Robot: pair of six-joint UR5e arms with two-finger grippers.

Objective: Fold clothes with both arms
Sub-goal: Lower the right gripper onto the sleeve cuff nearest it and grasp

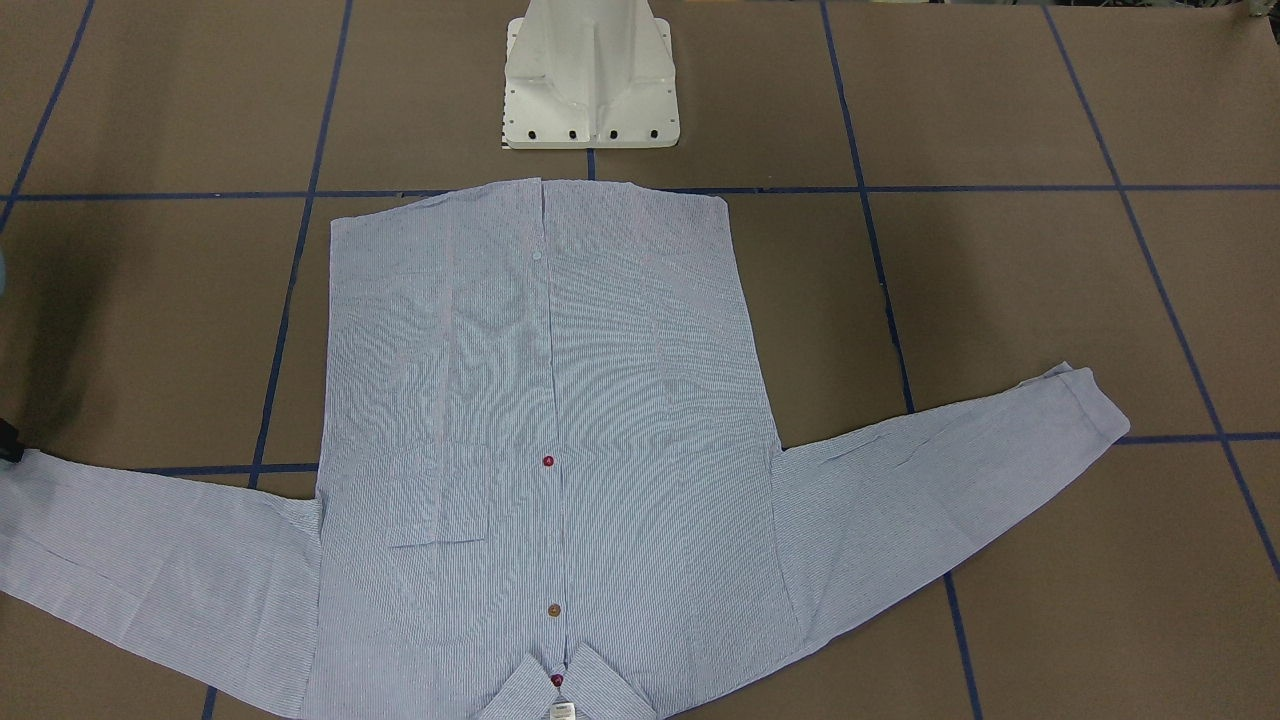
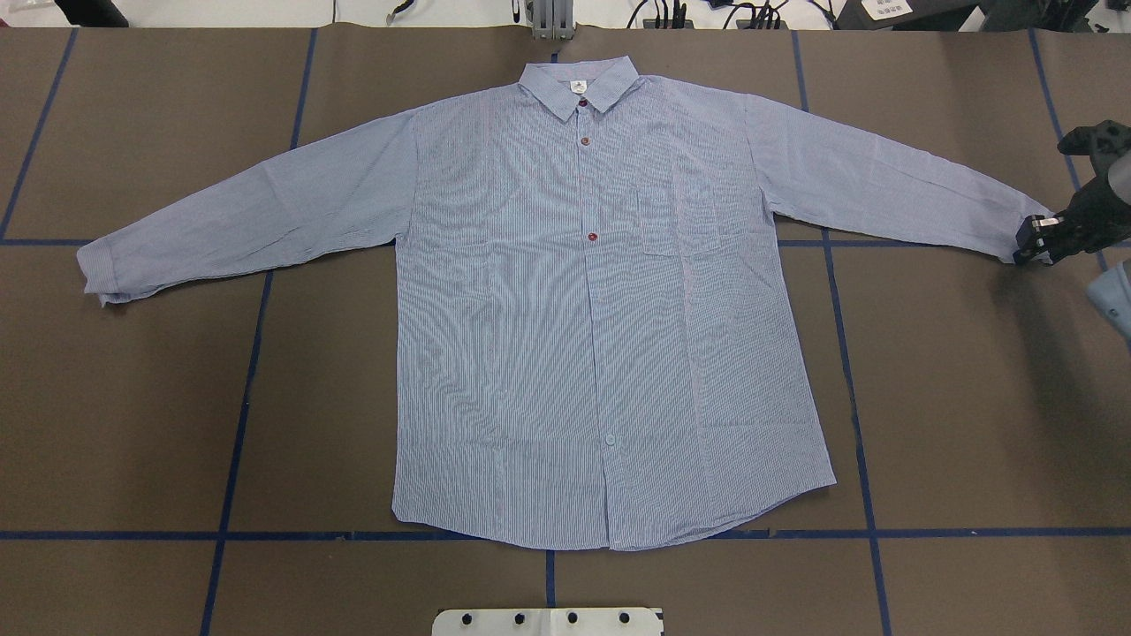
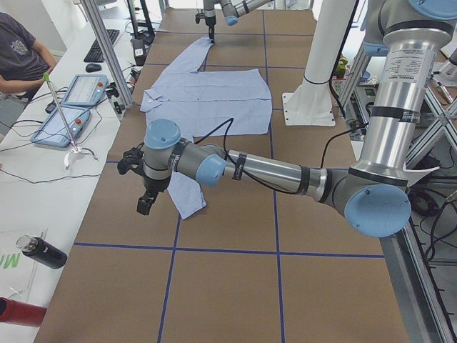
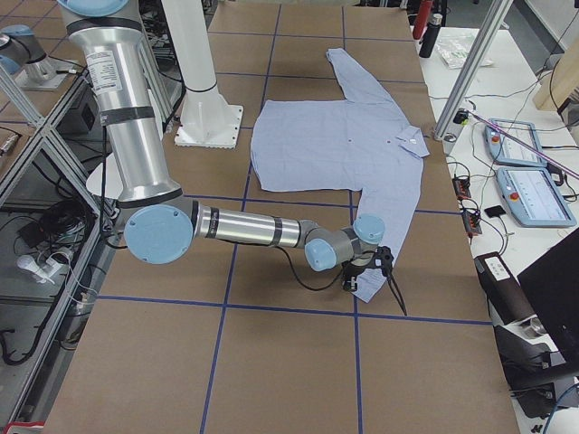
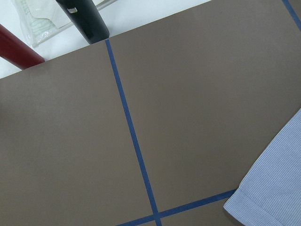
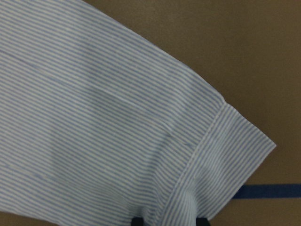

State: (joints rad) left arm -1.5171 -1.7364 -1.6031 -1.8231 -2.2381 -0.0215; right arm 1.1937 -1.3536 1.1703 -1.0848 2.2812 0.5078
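The light blue striped shirt (image 2: 565, 309) lies flat and buttoned on the brown table, collar (image 2: 579, 84) at the far side and both sleeves spread out. My right gripper (image 2: 1034, 243) sits at the cuff of the sleeve on my right. In the right wrist view that cuff (image 6: 225, 150) puckers between the dark fingertips (image 6: 137, 220), so the gripper is closing on it. My left gripper (image 3: 146, 202) hovers just beyond the other cuff (image 5: 273, 193), apart from it. I cannot tell whether it is open or shut.
The white pedestal base (image 1: 590, 80) stands just behind the shirt's hem. Blue tape lines (image 2: 239, 397) cross the table. A dark bottle (image 5: 84, 19) and a red one (image 5: 19, 52) lie past the table's left end. A seated person (image 3: 21, 57) and control tablets (image 3: 82, 89) are beside it.
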